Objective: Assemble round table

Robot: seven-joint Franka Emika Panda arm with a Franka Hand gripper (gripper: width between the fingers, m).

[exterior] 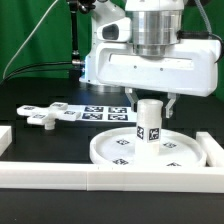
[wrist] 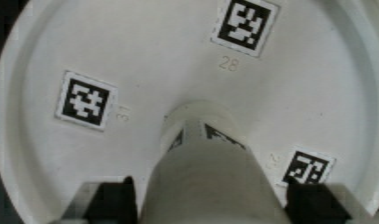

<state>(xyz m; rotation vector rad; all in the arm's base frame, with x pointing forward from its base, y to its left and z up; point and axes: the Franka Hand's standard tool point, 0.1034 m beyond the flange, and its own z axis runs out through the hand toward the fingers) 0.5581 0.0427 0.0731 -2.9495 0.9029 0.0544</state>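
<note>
The white cylinder leg [exterior: 150,122] stands upright on the big round rimmed disc [exterior: 118,152], near its middle. My gripper [exterior: 152,102] comes straight down over the leg, one finger on each side of its upper part. In the wrist view the leg [wrist: 212,170] fills the space between my dark fingers [wrist: 111,200], which lie against its sides. The disc [wrist: 150,60] with its square tags lies below. The cross-shaped foot piece [exterior: 44,116] stands on its short stem on the table at the exterior view's left, apart from the disc.
The marker board [exterior: 104,111] lies flat behind the disc. A long white border rail [exterior: 110,177] runs along the front, with rail pieces at the exterior view's left [exterior: 4,136] and right [exterior: 212,150]. A green backdrop stands behind.
</note>
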